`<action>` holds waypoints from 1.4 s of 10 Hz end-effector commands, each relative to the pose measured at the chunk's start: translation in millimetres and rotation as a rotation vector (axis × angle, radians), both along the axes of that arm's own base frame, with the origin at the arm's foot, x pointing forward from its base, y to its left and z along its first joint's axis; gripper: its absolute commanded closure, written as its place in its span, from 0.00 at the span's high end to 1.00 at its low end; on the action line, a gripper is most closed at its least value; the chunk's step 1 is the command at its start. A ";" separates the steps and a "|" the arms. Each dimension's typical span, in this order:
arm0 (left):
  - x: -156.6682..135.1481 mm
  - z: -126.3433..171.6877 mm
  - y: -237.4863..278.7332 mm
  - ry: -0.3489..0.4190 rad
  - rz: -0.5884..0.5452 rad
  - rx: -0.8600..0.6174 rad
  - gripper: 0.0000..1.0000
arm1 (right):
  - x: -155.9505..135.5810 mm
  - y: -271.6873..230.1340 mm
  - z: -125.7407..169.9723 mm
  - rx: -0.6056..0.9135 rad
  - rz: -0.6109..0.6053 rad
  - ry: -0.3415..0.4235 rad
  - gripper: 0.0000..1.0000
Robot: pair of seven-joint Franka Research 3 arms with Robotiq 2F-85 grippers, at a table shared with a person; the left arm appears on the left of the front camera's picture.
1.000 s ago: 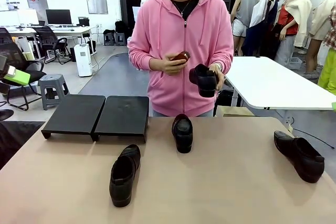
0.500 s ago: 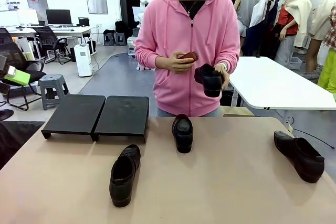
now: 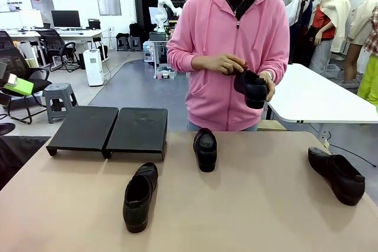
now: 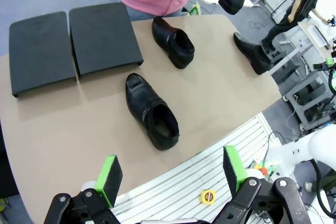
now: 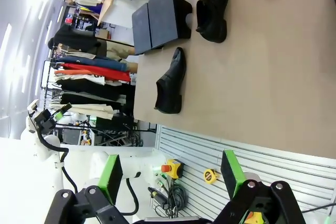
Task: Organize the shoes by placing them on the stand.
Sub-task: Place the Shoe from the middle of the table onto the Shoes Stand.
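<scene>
While the person has sidestepped toward the robot's right with the held shoe [image 3: 254, 88], the near shoe [image 3: 140, 198], middle shoe [image 3: 205, 149] and right shoe [image 3: 338, 175] haven't moved on the table [image 3: 266, 216]. The stand [image 3: 109, 128] is bare, so nothing's placed yet. Left gripper [image 4: 172, 170] and right gripper [image 5: 171, 171] have fingers spread, both empty.

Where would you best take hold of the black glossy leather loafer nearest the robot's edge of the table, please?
Probably grip the black glossy leather loafer across its narrow middle, just ahead of its open top, coming straight down from above. It stands upright on its sole, toe toward the matte-black stand, with both sides free, so open jaws can straddle it.
</scene>
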State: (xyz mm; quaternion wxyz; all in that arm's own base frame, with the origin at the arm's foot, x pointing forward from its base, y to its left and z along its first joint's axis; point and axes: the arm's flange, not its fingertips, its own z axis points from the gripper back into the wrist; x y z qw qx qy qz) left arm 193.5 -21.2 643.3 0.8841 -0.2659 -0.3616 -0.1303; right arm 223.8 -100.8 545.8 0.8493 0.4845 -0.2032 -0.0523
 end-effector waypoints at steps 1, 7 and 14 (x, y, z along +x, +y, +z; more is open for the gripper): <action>1.1 -0.9 0.6 -0.009 -0.013 -0.012 1.00 | 1.5 0.2 0.4 0.013 0.015 -0.031 1.00; 107.3 -44.3 -131.3 0.364 -0.142 0.228 1.00 | 1.5 0.2 0.4 0.013 0.015 -0.031 1.00; 168.9 -156.4 -226.2 0.540 -0.015 0.410 1.00 | 1.5 0.2 0.4 0.013 0.015 -0.031 1.00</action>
